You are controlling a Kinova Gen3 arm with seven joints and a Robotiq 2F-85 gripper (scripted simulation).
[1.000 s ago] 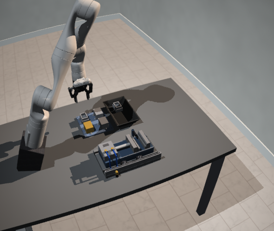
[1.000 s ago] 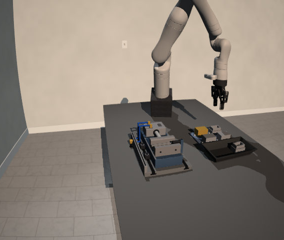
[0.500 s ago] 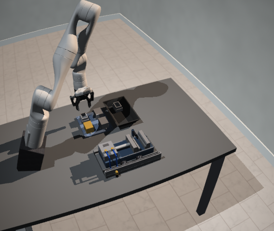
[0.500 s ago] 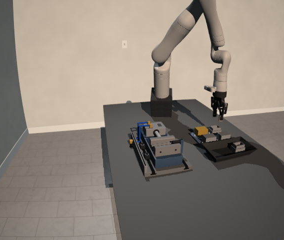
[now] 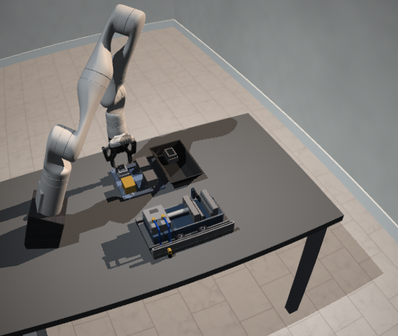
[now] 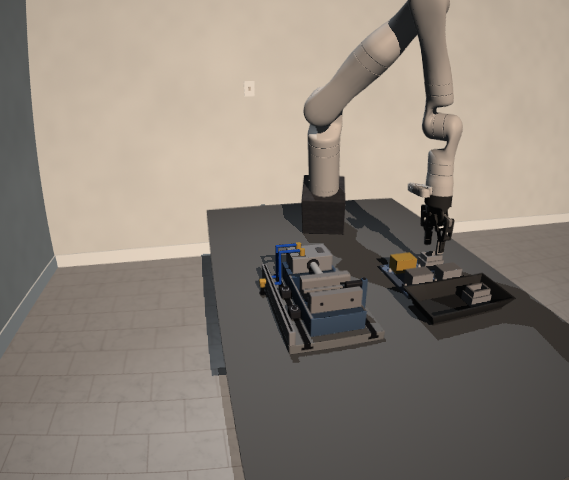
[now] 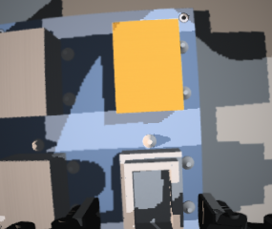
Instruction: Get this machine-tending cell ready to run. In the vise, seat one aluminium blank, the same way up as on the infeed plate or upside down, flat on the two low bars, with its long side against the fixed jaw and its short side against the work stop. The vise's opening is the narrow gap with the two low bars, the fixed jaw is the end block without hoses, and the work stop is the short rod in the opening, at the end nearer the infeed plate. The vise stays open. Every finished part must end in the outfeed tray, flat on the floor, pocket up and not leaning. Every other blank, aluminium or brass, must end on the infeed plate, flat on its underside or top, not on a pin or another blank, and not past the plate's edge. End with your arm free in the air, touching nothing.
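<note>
A finished part [image 7: 150, 183], a pale rectangular frame with its pocket facing up, lies flat on the blue infeed plate [image 7: 102, 131] directly under the jaws [image 7: 150, 215], which stand partly open, wider than the part, and hold nothing; in the wrist view the two dark fingertips flank its near end, one on each side, without touching it. From the exterior view the jaws [image 6: 436, 238] hang just above that part [image 6: 431, 256] with a small gap between them. Beside the part on the same plate sits a brass blank [image 7: 147, 64], orange-yellow and flat, and across the plate from these two lie two aluminium blanks [image 7: 16, 72], grey and flat, one near each corner on that side. Small round pins [image 7: 149, 140] dot the plate between and around the pieces. Just beyond the plate, touching or nearly touching its edge, stands the dark outfeed tray [image 5: 195, 169], with a second finished part [image 5: 171, 155] on its floor, pocket up. Farther out on the dark tabletop [image 5: 264, 187], well apart from the plate, the vise [image 5: 188, 220] sits on its base with blue hoses [image 5: 161, 231] at one end block; whether anything lies in its narrow opening I cannot tell. The arm [image 5: 94, 79] rises from a black pedestal [image 5: 32, 239] at the tabletop's far side.
</note>
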